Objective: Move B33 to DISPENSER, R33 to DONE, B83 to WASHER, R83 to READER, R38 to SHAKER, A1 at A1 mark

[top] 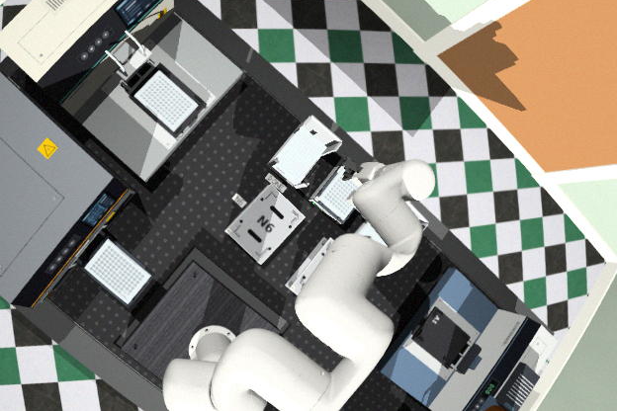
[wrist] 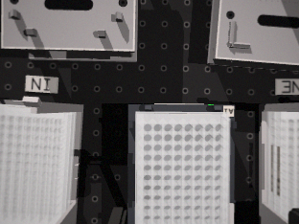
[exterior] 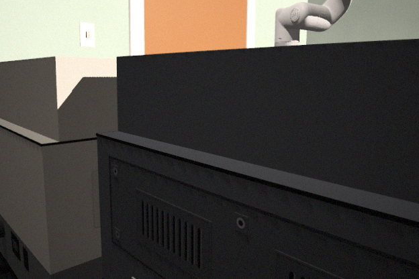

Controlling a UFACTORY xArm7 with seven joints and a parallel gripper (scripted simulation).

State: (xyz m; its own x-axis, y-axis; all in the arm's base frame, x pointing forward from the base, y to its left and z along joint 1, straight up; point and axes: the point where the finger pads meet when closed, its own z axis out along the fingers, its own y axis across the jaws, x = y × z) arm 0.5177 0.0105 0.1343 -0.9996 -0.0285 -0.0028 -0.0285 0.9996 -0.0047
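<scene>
My gripper (top: pixel 348 176) is open and empty, with its fingers out of the wrist view. It hangs above a white well plate (top: pixel 334 193) (wrist: pixel 179 168) that lies flat on a dark nest, and an A1 mark (wrist: pixel 229 110) sits at the plate's corner. This plate lies between the IN rack (top: pixel 328 139), which holds a white plate (top: pixel 298 153) (wrist: pixel 34 163), and the DONE rack with its plate (wrist: pixel 280 163). No plate label is readable. Another plate (top: pixel 165 100) sits in the cream instrument and one (top: pixel 117 271) at the grey instrument. The blue dispenser's dark platform (top: pixel 441 334) is bare.
The grey N6 nest (top: pixel 286 232) lies on the deck beside the racks, with a white nest (top: pixel 308 267) beside it. The IN label (wrist: pixel 40 84) and the DONE label (wrist: pixel 287 86) lie on the deck. In the exterior view, dark housings hide everything except the arm (exterior: pixel 304 15).
</scene>
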